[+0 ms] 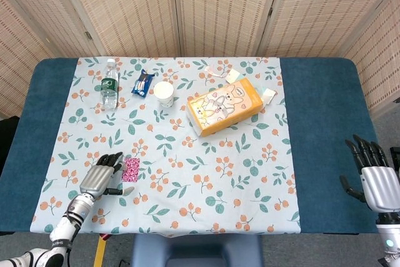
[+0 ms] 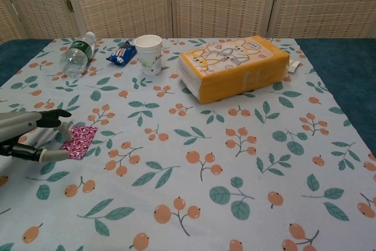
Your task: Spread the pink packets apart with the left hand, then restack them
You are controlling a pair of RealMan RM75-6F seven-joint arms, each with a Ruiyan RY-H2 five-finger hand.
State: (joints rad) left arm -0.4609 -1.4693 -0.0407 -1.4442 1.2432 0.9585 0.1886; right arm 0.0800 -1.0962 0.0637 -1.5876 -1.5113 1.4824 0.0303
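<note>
- The small pink patterned foil packets [image 1: 130, 169] are lying flat on the floral tablecloth [image 1: 206, 186], well in front of the clear plastic water bottle [image 1: 109, 83].
- The left hand [image 1: 102, 177] is reaching just beside them, fingers apart, fingertips [image 2: 59, 113] at their edge, gripping nothing.
- The right hand [image 1: 374, 176] is hovering far right of the bottle, fingers spread, empty.

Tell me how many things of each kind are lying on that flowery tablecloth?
Water bottle: 1
Blue snack packet: 1
Paper cup: 1
Orange tissue pack: 1
Pink packets, seen as one stack: 1
Small white items behind the tissue pack: unclear
Total: 5 clear things
</note>
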